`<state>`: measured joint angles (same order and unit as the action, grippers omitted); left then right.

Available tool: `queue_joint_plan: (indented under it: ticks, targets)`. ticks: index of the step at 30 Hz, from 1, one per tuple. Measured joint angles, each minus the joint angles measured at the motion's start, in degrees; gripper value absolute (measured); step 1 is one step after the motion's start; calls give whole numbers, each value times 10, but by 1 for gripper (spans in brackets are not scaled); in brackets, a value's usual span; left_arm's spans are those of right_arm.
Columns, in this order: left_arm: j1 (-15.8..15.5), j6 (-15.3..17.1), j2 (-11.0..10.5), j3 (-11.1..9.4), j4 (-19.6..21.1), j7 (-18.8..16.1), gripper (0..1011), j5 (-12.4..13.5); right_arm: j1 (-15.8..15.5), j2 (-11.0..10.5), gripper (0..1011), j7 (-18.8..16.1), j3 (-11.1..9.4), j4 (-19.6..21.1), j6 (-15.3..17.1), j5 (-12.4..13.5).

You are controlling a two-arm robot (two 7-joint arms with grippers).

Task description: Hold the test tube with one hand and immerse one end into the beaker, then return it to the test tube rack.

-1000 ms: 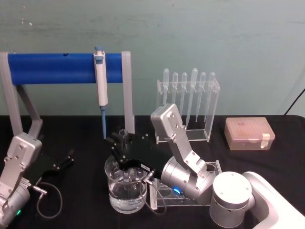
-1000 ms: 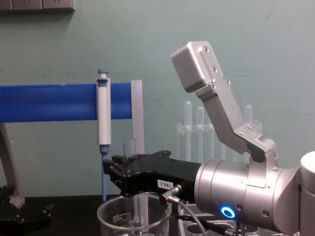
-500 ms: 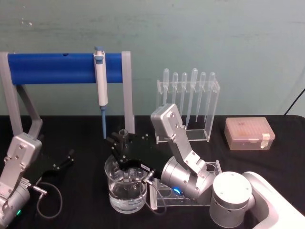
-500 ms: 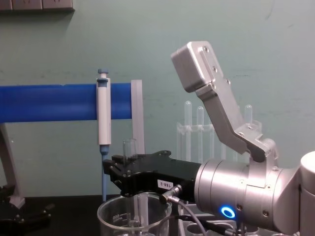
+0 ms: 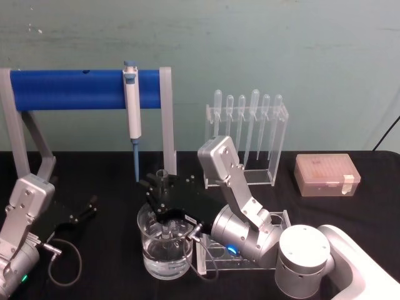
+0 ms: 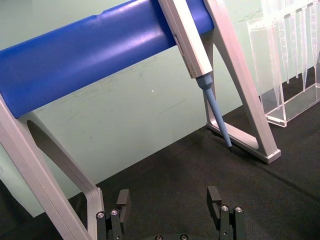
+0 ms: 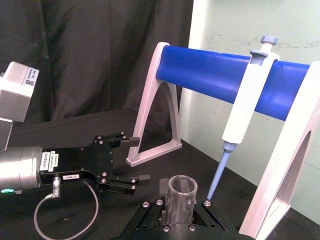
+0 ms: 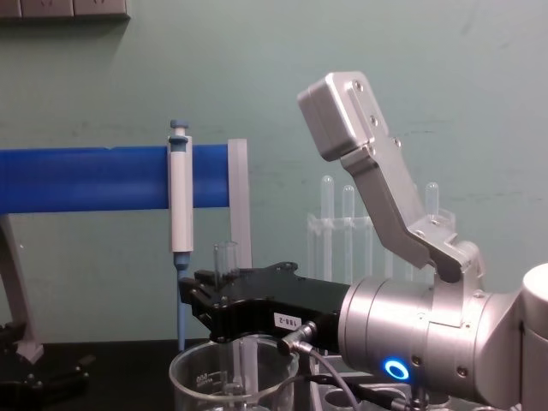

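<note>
Tube dipped in the beaker

In the lower middle of the head view, the right pincer pinches the tube. The tube stands up with its low end down inside the beaker on the bench. The left pincer rests spread wide at the lower left.

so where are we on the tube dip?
Done: the test tube is gripped upright in the right gripper. In hand: its lower end is down inside the beaker, apparently in the liquid. Left: lift it out and set it back in the rack beside the beaker. Left gripper sits open on the table, idle.
</note>
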<state>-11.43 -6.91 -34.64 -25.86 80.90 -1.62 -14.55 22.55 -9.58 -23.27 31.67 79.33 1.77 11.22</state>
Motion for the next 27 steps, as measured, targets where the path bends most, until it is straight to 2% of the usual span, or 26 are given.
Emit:
queue_joint_plan:
  ticks: [27]
  targets:
    - [0, 0, 0, 0, 0, 0, 1000, 0, 0, 0, 127, 0, 0, 0, 0, 0]
